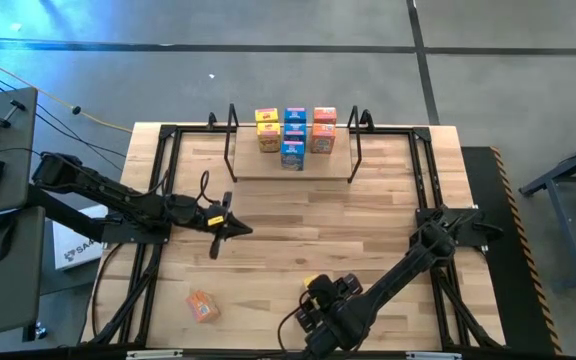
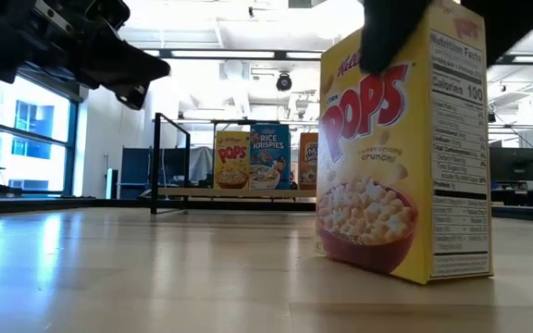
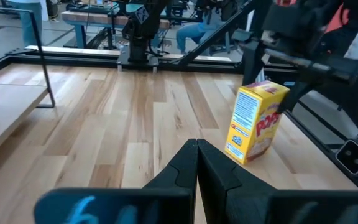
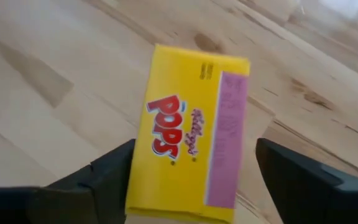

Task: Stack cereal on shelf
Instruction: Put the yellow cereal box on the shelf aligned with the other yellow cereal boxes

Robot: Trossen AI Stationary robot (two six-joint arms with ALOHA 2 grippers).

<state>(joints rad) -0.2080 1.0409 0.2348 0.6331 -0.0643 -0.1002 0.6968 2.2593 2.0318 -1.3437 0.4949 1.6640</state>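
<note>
Hidden: from overhead my right arm covers most of the yellow Pops box (image 1: 311, 284); only a corner shows, on the surface well short of the shelf (image 1: 293, 165).
Right gripper (image 4: 194, 168): spread wide, one finger on each side of the Pops box, tips just below its top; I cannot tell whether either finger touches it.
Pops box: upright on the surface, front printed with a bowl of cereal, its upper edge lost behind the dark gripper in the low view.
Left gripper (image 1: 230, 228): pressed together, holding nothing, above the surface between the shelf and the Pops box.
Shelf: carries the other boxes (image 1: 295, 131), yellow, blue and orange, packed too tight for me to count surely.
Stray: an orange box (image 1: 202, 306) lies flat, well to the left of the Pops box, near the surface's front edge.
In the way: black wire loops (image 1: 232, 140) stand at both shelf ends.
</note>
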